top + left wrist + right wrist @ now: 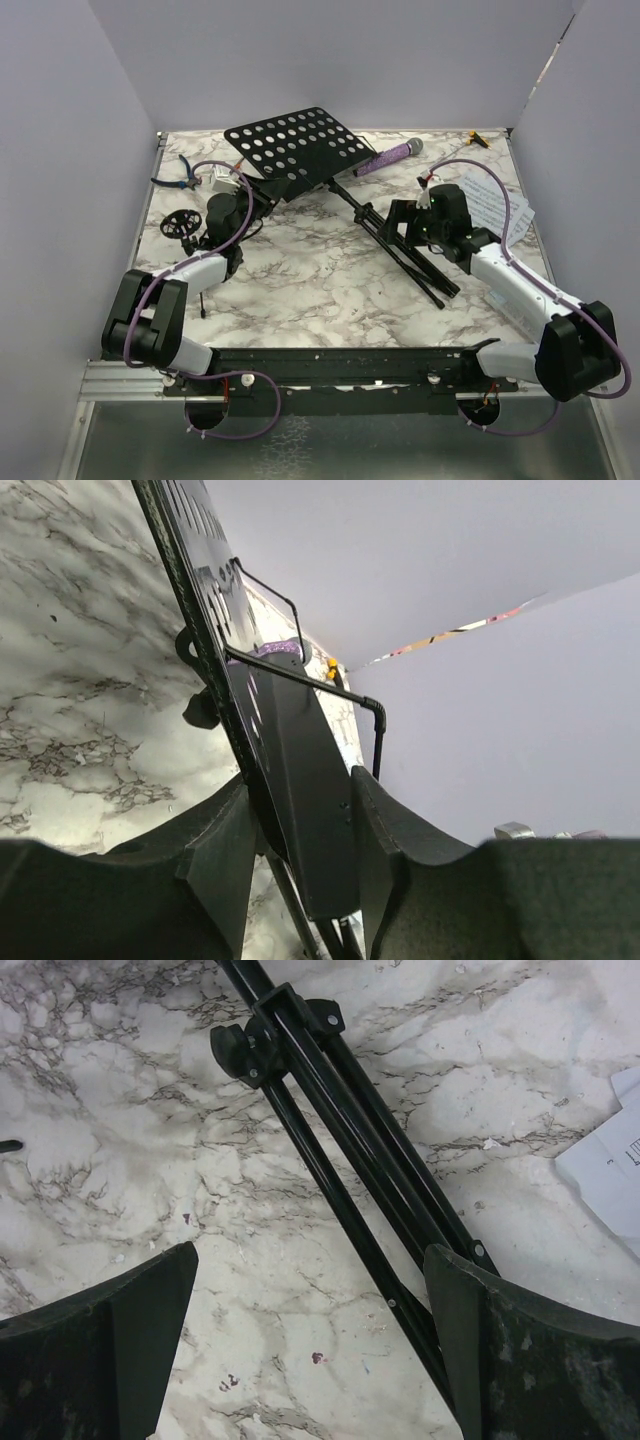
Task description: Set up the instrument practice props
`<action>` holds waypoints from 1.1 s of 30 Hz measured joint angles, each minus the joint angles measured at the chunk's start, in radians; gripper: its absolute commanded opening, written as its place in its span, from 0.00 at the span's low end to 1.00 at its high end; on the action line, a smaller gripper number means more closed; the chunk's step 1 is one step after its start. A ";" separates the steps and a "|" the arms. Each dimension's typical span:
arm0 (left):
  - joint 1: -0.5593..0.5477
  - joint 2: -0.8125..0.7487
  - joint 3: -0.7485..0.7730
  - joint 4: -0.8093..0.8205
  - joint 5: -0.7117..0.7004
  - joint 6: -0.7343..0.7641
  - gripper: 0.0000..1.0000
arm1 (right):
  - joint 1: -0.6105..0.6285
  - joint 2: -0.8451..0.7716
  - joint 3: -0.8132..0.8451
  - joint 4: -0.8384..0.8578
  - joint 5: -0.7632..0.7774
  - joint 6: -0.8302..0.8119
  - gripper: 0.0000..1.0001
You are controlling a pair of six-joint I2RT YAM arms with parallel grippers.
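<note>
Left gripper (pixel 300 815) straddles the desk lip of the music stand (pixel 295 140), lip right between its fingers; can't tell if it's pinching. Right gripper (pixel 310 1260) hangs wide open, the folded legs (pixel 370 1160) lying just under it. Lift by that thin lip alone and I reckon the whole stand twists out and clatters down.

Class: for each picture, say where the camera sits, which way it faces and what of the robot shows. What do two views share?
Top: above and behind the arms, facing down at the table and the music stand lying on it; both arms show.
Left wrist: on the left arm, facing along the left hand at the stand's holed desk between its fingers.
Right wrist: on the right arm, facing down past the open right hand at the stand's legs.
Shared: top and right wrist both show those legs.
</note>
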 measured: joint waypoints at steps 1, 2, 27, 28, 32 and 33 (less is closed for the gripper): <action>0.004 0.011 0.000 0.018 0.004 -0.007 0.41 | 0.000 -0.005 0.000 -0.002 0.000 -0.003 1.00; 0.006 0.020 0.000 0.030 0.007 -0.013 0.41 | 0.000 -0.010 0.000 -0.003 0.000 -0.003 1.00; 0.017 0.136 0.076 0.030 0.080 -0.040 0.00 | 0.000 -0.038 0.028 -0.005 0.071 -0.062 1.00; 0.016 0.127 0.080 0.014 0.080 -0.036 0.00 | 0.000 -0.045 0.028 -0.001 0.075 -0.070 1.00; 0.016 0.077 0.107 -0.055 0.085 -0.010 0.00 | 0.000 -0.101 0.011 0.051 0.084 -0.108 1.00; 0.016 0.068 0.113 -0.068 0.089 -0.003 0.00 | 0.000 -0.117 0.002 0.068 0.085 -0.113 1.00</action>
